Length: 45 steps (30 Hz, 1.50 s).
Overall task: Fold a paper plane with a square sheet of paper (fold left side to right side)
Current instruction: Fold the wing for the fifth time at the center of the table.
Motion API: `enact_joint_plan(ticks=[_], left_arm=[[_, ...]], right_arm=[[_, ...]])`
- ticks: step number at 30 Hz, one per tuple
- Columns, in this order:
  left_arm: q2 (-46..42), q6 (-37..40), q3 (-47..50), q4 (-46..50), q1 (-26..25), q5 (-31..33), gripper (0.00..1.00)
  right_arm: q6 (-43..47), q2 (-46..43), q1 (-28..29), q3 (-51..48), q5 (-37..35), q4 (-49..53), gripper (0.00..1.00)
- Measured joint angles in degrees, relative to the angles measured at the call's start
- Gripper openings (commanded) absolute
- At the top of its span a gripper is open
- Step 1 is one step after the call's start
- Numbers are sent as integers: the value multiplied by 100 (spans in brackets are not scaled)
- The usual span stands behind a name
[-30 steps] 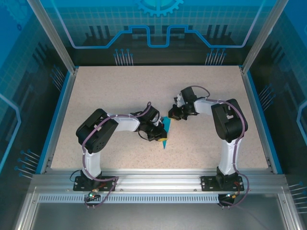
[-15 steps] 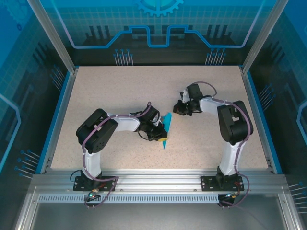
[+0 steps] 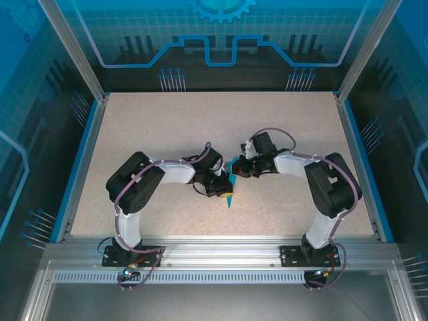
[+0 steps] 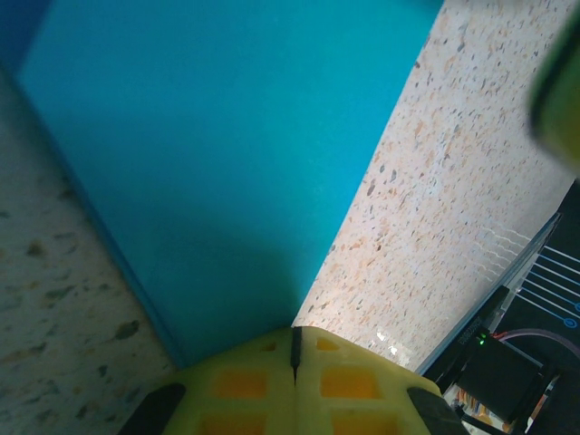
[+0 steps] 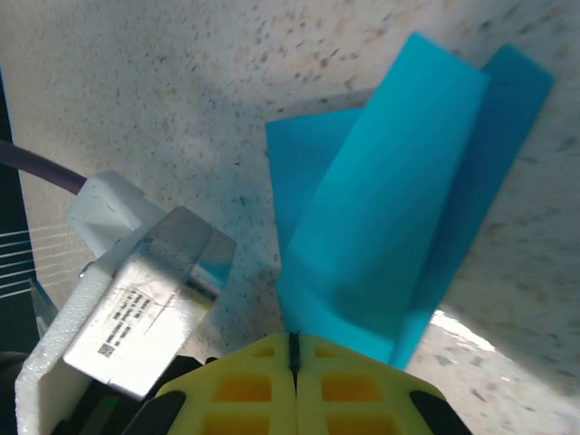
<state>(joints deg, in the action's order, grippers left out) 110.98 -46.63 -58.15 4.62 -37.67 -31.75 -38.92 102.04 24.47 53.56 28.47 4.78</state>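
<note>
**Robot, 2 arms, matched build**

- Left arm (image 3: 144, 180), right arm (image 3: 328, 184): white links between bulky black joint housings with rounded shells.
- Bases (image 3: 130, 253): 2 flat black plates on the aluminium rail at the table's near edge.
- Cables (image 5: 36, 163): purple, 1 run along each arm, looping free near the wrist and trailing out below each base.
- Left gripper (image 4: 294, 337), right gripper (image 5: 293, 340): black bodies. Each has 2 yellow fingers (image 4: 237, 385) moulded with a grid of square recesses and meeting on a thin dark seam.
- Wrist block (image 5: 109, 299): white housing with a grey metal plate. The plate's printed label is too small to read.
</note>
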Motion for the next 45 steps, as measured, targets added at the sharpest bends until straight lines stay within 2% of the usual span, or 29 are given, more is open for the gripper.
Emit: enact_joint_plan(ticks=[8, 25, 45], left_arm=[[-13, 0, 0, -2, -7, 0, 0], [-658, -2, 13, 546, -192, 42, 10], [-450, -149, 208, 542, -345, -22, 11]], right_arm=[[-94, 540, 98, 35, 13, -37, 5], [-66, 612, 109, 245, -39, 330, 5], [39, 640, 131, 345, -101, 511, 5]])
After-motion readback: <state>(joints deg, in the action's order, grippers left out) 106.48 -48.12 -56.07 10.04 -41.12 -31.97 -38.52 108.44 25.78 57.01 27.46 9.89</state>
